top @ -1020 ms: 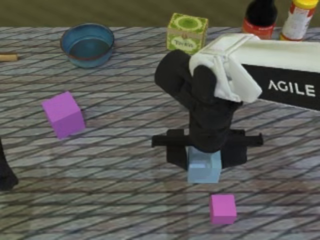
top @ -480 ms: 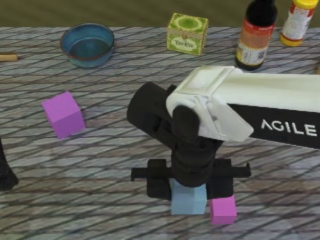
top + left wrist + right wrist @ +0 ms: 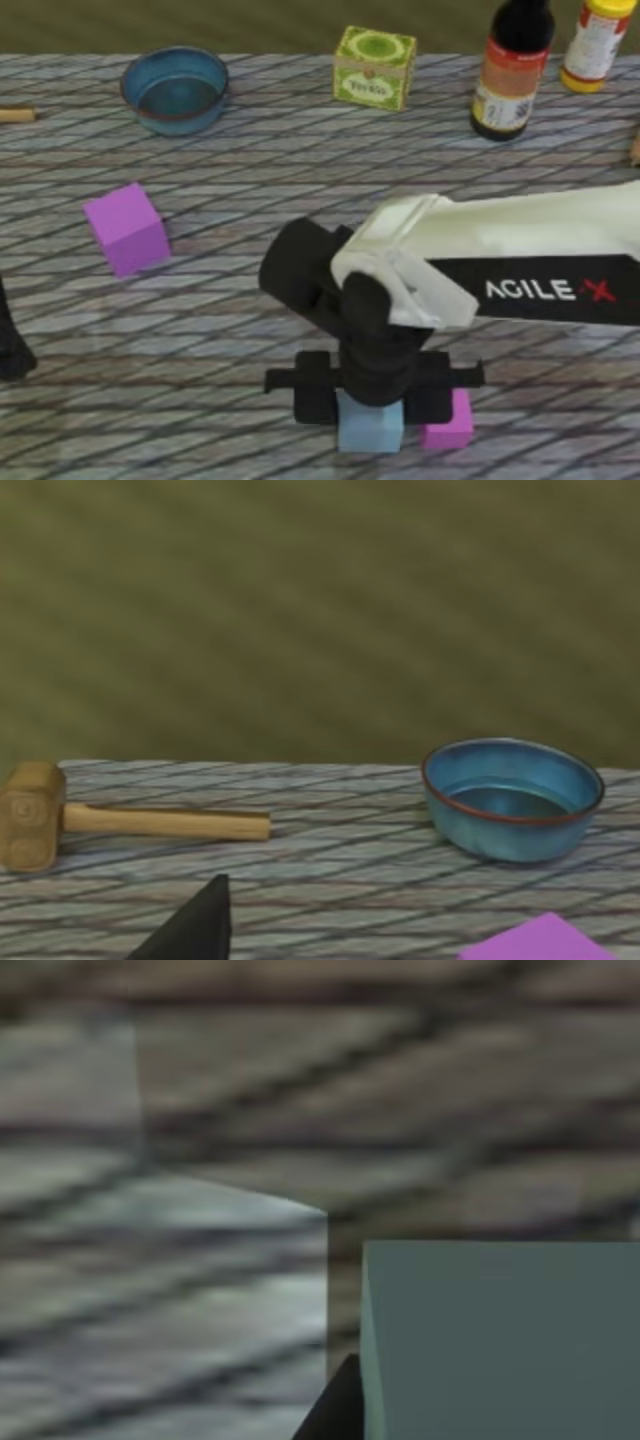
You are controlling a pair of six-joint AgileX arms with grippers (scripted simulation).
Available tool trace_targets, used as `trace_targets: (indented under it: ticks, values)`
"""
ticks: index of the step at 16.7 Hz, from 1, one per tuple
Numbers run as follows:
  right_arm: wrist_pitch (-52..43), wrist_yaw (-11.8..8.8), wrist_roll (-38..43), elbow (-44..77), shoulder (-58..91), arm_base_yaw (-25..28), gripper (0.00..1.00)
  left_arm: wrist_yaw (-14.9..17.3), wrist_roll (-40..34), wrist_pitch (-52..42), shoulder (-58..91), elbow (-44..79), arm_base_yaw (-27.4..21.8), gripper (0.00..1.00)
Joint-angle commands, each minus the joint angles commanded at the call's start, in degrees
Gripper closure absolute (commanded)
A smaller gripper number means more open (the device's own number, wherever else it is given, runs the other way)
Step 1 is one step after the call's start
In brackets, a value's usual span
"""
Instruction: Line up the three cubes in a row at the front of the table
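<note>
From above, you see your right gripper (image 3: 370, 408) low at the front of the table (image 3: 250, 330), a little right of the middle. It holds the light blue cube (image 3: 370, 428) between its two black fingers. The small pink cube (image 3: 450, 424) sits just beside the blue one on its right, so close that they may be touching; the gripper covers the gap. The big purple cube (image 3: 127, 228) sits well apart on the left side of the table, farther back and turned a little. Your left gripper (image 3: 12, 345) waits at the left edge, and you can only see a dark bit of it, so you cannot tell if it is wide or narrow. At the back of the table you have a blue bowl (image 3: 175, 88), a green tea box (image 3: 374, 67), a dark sauce bottle (image 3: 512, 70) and a bottle with a yellow cap (image 3: 593, 40).

From your left wrist, you see the blue bowl, a wooden mallet (image 3: 110, 822) lying on its side, and one corner of the big purple cube (image 3: 540, 942). A dark fingertip (image 3: 195, 928) pokes in near the mallet's handle.

From your right wrist, the light blue cube (image 3: 500, 1340) fills the near part of the view, with the woven table (image 3: 200, 1160) past it. A black finger (image 3: 335, 1410) is pressed against the cube's side.
</note>
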Motion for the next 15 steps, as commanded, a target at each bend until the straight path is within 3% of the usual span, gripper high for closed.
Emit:
trace_targets:
  ticks: [6, 15]
  values:
    - [2.12, 0.06, 0.02, -1.37, 0.99, 0.11, 1.0, 0.0, 0.0, 0.0, 0.0, 0.0, 0.0, 0.0]
    - [2.12, 0.06, 0.02, -1.37, 0.99, 0.11, 0.32, 0.0, 0.0, 0.0, 0.0, 0.0, 0.0, 0.0]
